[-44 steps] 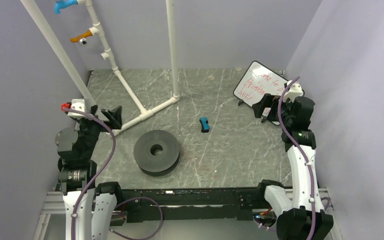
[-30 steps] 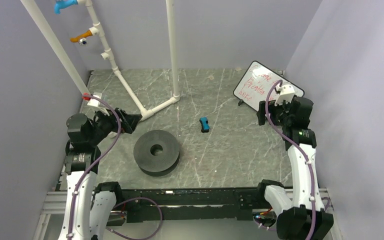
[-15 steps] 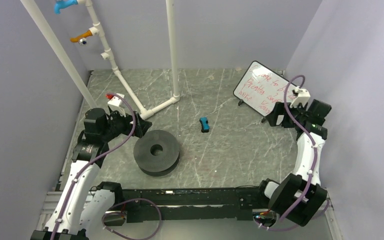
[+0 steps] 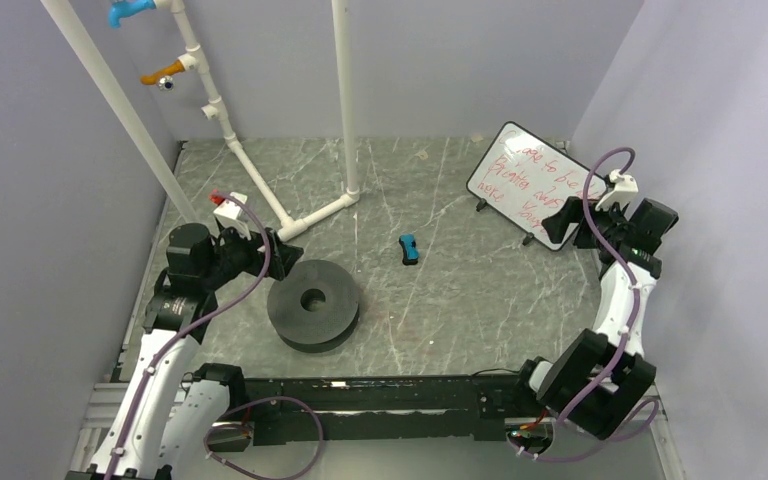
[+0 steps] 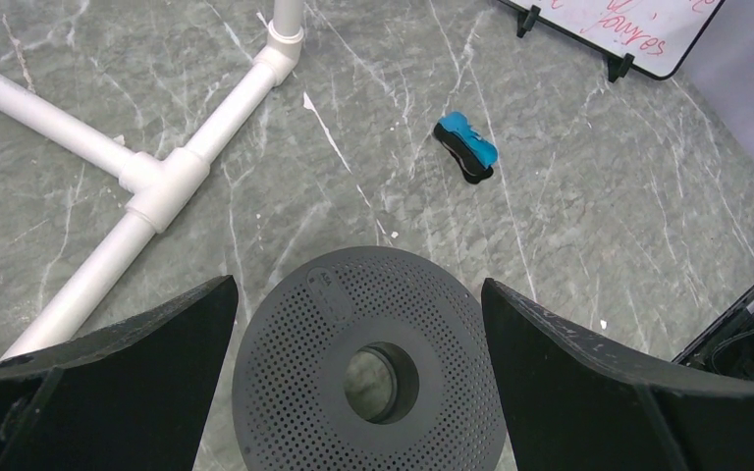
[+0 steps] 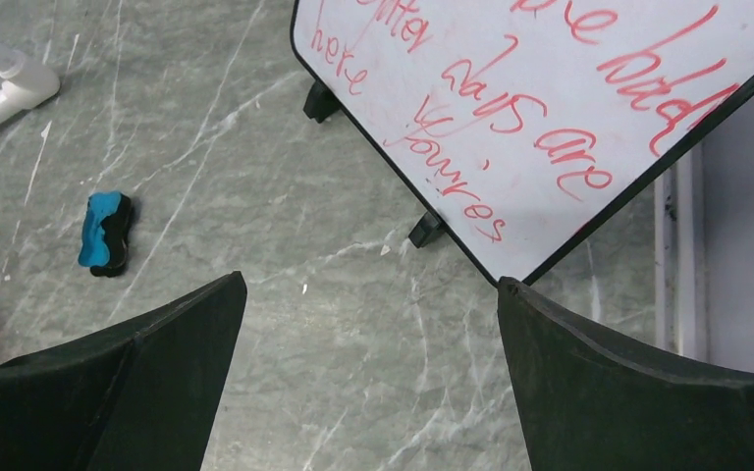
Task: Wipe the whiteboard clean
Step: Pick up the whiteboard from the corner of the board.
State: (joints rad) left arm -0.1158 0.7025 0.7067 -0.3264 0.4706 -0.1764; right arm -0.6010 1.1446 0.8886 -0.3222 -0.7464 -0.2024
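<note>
The whiteboard (image 4: 528, 183) stands tilted on small black feet toward 2 o'clock on the tabletop (image 4: 460, 300), its face covered with red handwriting. The right fingers (image 6: 638, 392) are spread wide with nothing between them, hovering near the board's 4 o'clock corner. The blue-and-black eraser (image 4: 409, 249) lies near the middle of the tabletop, at 8 o'clock from the board and well apart from it. The left fingers (image 5: 108, 392) are also spread wide and empty, above the black perforated disc (image 4: 313, 303), which sits at 8 o'clock from the eraser.
</note>
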